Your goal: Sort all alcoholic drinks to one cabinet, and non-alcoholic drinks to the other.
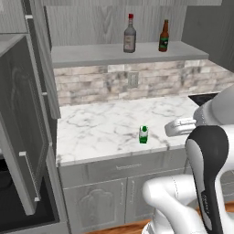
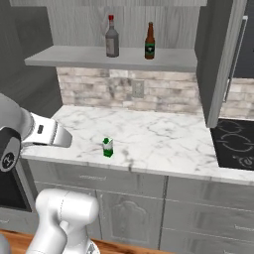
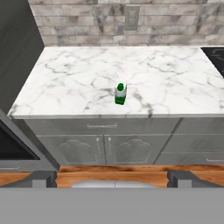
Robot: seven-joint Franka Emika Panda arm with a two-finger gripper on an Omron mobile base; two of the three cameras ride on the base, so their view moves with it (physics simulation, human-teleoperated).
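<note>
Two bottles stand on the long grey shelf (image 1: 87, 55) of the wide wall cabinet: a clear-grey one with a red cap (image 1: 130, 34) (image 2: 112, 37) and a slim brown one with a green label (image 1: 164, 36) (image 2: 150, 42). A small green and white carton (image 1: 143, 135) (image 2: 107, 148) (image 3: 120, 94) stands upright near the front edge of the marble counter (image 3: 70, 78). My gripper (image 3: 113, 179) is open, its fingertips (image 3: 43, 178) wide apart. It hangs back from the counter with the carton straight ahead and holds nothing.
At the left, a grey cabinet door (image 1: 25, 128) of the tall unit stands open above the black oven (image 1: 13, 205) (image 3: 11, 146). A black cooktop (image 2: 233, 144) (image 3: 216, 57) lies at the counter's right end. Drawers and doors (image 3: 105, 148) sit below the counter, over a wooden floor.
</note>
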